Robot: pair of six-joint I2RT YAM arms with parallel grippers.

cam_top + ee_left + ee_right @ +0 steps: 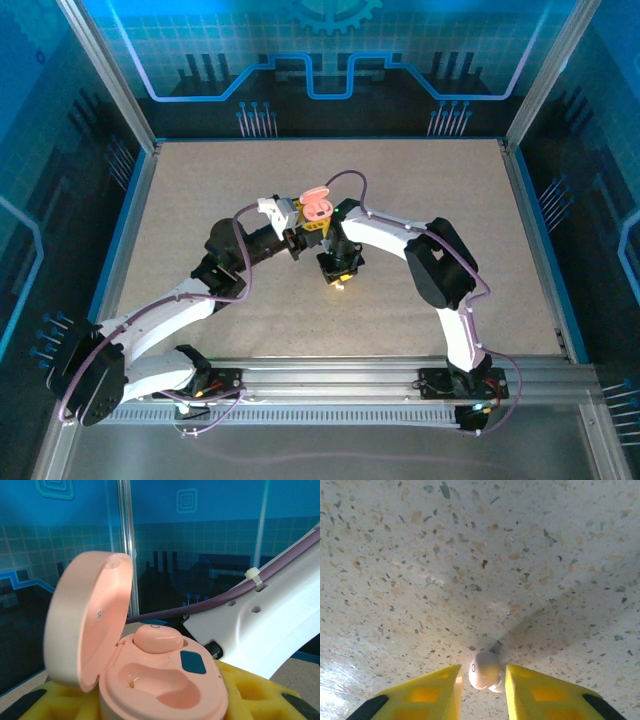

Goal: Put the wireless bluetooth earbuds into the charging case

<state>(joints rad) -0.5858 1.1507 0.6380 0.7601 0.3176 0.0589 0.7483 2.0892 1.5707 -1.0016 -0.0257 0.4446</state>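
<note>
A pink charging case with its lid swung open is clamped in my left gripper, held above the table. One pink earbud sits in the case's far socket, while the near socket holds nothing. My right gripper points down at the table just in front of the case. A pale pink earbud lies between its yellow fingertips, right at the speckled tabletop.
The right arm's white link and purple cable pass close behind the case. Speckled tabletop stretches open around the right gripper. Metal frame posts and blue walls ring the table.
</note>
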